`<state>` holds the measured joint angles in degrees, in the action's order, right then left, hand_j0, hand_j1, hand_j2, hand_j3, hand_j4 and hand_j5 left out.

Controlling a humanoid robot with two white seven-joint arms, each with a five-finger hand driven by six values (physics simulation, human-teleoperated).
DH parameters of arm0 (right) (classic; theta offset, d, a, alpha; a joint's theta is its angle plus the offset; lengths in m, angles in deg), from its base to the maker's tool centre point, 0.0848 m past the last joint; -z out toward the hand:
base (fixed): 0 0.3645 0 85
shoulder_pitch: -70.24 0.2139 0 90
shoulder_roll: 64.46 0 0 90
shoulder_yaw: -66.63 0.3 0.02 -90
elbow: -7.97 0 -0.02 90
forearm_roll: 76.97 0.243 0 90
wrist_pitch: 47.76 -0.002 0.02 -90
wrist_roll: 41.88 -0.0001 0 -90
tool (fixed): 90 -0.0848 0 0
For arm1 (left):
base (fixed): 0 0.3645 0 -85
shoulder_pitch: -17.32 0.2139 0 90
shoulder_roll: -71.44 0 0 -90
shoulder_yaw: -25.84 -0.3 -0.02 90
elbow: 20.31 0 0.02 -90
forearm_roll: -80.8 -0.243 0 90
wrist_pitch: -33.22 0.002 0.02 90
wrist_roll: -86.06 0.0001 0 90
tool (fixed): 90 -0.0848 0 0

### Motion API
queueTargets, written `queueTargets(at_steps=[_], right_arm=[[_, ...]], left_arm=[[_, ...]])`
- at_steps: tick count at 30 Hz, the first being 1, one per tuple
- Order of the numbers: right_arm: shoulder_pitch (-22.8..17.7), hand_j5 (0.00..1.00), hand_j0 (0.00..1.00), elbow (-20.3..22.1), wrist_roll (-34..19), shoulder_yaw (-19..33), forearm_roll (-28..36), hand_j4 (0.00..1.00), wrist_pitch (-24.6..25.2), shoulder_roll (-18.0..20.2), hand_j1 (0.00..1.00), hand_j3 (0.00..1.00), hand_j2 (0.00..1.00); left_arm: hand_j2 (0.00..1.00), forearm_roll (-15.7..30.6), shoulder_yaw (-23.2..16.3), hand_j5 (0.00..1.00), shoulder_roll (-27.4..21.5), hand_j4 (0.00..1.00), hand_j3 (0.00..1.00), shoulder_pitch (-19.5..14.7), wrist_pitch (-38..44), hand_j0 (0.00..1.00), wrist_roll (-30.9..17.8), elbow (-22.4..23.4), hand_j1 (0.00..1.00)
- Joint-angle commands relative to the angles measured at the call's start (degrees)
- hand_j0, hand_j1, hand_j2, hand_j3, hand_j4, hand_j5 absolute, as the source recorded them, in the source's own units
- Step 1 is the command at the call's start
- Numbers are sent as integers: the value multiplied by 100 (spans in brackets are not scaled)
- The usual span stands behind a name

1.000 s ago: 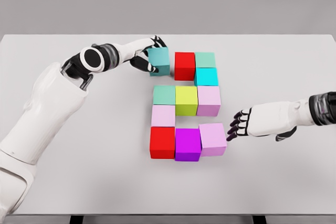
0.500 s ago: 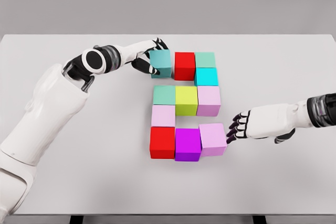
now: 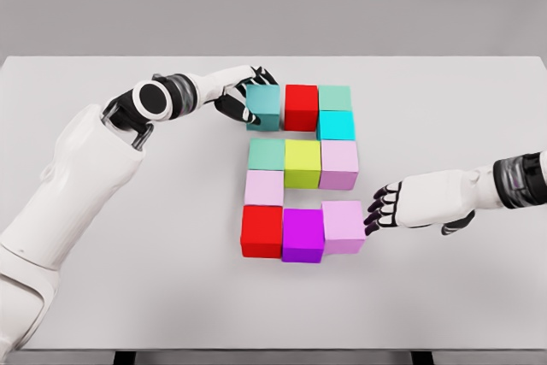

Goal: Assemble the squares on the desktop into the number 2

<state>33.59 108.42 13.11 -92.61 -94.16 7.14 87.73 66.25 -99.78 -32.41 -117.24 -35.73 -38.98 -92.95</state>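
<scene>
Left hand (image 3: 242, 96) curls its fingers against the teal cube (image 3: 263, 107) at 11 o'clock; right hand (image 3: 395, 205), fingers spread, seemingly touches the pink cube (image 3: 344, 226).

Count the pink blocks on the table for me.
3. One pink block ends the middle row on the right, one sits on the left below that row, and one ends the bottom row by the right hand. None looks hidden.

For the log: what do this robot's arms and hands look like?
Both arms have smooth white shells with black joint bands. The left arm shows a round black-and-white ring at one joint; the right arm has a dark cuff. Each robot hand, left and right, has a white back and five black fingers. No cables or markings show.
</scene>
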Motion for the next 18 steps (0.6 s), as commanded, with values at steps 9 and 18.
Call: queueTargets(at_steps=[9, 18], right_arm=[[9, 100, 100, -544, 1, 359, 619, 100, 11, 127, 100, 100, 100], [-17, 100, 100, -1951, 1, -256, 4917, 100, 11, -559, 100, 100, 100]], left_arm=[[57, -3, 11, 57, -4, 57, 57, -53, -13, 57, 5, 49, 57], [70, -21, 11, 70, 23, 70, 70, -62, -22, 70, 5, 136, 70]])
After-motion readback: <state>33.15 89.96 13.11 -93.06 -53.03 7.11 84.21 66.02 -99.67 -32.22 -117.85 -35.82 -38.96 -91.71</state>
